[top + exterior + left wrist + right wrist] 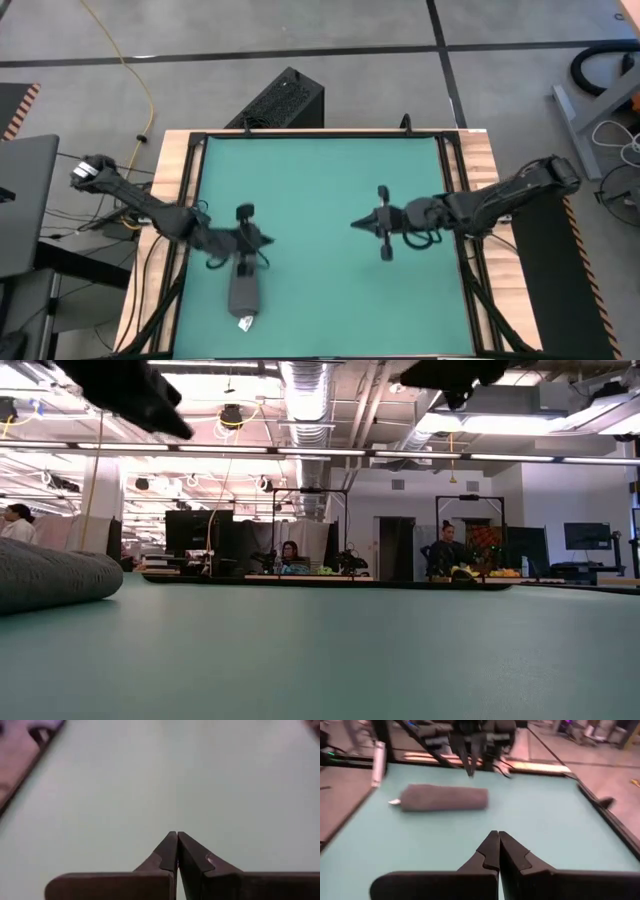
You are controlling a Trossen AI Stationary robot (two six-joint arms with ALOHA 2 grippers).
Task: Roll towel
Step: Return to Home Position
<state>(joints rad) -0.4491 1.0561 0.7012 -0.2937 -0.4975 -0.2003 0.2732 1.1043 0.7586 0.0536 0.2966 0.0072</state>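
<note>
The dark grey towel (243, 291) lies rolled up into a short cylinder on the green mat (320, 190), near the mat's near left corner, its small white tag (245, 322) at its near end. It also shows in the right wrist view (444, 797) and at the left of the low view (55, 575). My left gripper (268, 240) is shut and empty, just beyond the roll's far end, above the mat. My right gripper (355, 224) is shut and empty over the mat's middle right.
A wooden table border (170, 200) frames the mat. A black box (283, 100) stands on the floor beyond the far edge. People sit at desks in the room behind (290, 558). Bare mat lies between the two grippers.
</note>
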